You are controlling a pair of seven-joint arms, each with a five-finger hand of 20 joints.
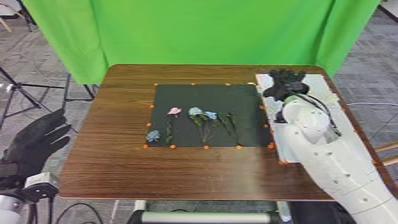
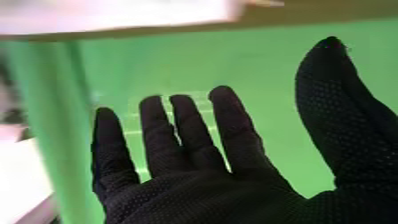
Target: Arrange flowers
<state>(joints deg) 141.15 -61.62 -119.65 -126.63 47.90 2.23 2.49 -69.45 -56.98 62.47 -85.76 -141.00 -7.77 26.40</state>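
Note:
In the head view my right hand is over the far end of the white board at the table's right. The right wrist view shows the right hand with straight, spread fingers and nothing held. My left hand is off the table's left side, its fingers straight. On the dark mat lie a pink flower, a pale blue flower, another blue flower and a green stem. A small blue flower lies at the mat's near left corner.
The white board runs along the table's right edge, under the right arm. Small orange markers border the mat. Behind the brown table hangs a green curtain; a black tripod stands at the left.

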